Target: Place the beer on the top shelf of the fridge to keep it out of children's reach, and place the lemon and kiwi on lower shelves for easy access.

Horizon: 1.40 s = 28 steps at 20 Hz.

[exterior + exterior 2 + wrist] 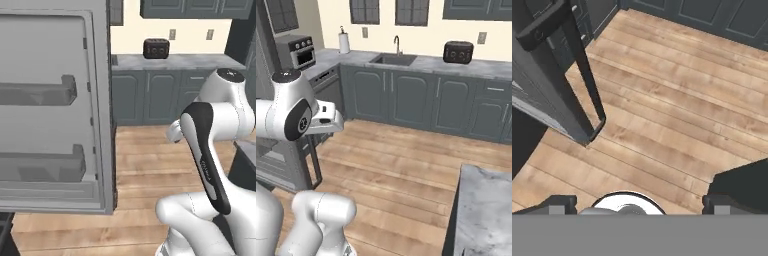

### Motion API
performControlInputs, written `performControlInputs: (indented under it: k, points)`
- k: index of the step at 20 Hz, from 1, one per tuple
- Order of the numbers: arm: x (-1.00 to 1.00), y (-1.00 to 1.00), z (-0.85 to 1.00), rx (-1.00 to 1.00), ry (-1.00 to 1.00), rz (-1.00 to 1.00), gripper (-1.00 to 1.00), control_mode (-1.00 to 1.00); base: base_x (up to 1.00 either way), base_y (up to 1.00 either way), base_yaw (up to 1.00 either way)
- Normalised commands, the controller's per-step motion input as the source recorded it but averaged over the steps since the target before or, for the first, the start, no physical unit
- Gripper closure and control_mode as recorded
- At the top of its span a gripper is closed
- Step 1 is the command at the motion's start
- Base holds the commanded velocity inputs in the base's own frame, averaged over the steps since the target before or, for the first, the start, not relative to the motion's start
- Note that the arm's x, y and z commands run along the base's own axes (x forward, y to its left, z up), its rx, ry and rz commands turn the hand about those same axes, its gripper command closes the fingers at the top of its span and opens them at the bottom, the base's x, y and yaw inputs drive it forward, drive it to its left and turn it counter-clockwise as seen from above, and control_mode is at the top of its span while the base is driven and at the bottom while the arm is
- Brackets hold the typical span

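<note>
Fridge stands at the left with its one door swung open, two pale bins moulded into the door's inner face, one above the other. One dark bar handle runs down the door edge above the wooden floor. Two fingers point down at that floor, spread wide apart and holding nothing. On the far counter sit one toaster, one sink, one paper towel roll and one toaster oven.
</note>
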Motion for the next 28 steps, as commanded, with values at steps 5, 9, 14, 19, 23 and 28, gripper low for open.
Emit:
performControlInputs:
  k: [5,9,14,19,23,28]
  points:
    - [0.00,0.00,0.00,0.00,0.00,0.00,-1.00,1.00,1.00,-0.10,0.00]
    - [0.00,0.00,0.00,0.00,0.00,0.00,-1.00,1.00,1.00,-0.18,0.00]
    - [0.00,0.00,0.00,0.00,0.00,0.00,-1.00,1.00,1.00,-0.05,0.15]
    - [0.00,0.00,0.00,0.00,0.00,0.00,-1.00,1.00,0.97,0.00,0.47]
    - [0.00,0.00,0.00,0.00,0.00,0.00,-1.00,1.00,0.96,0.00,0.62]
    - [0.00,0.00,0.00,0.00,0.00,0.00,-1.00,1.00,0.98,0.00,0.68]
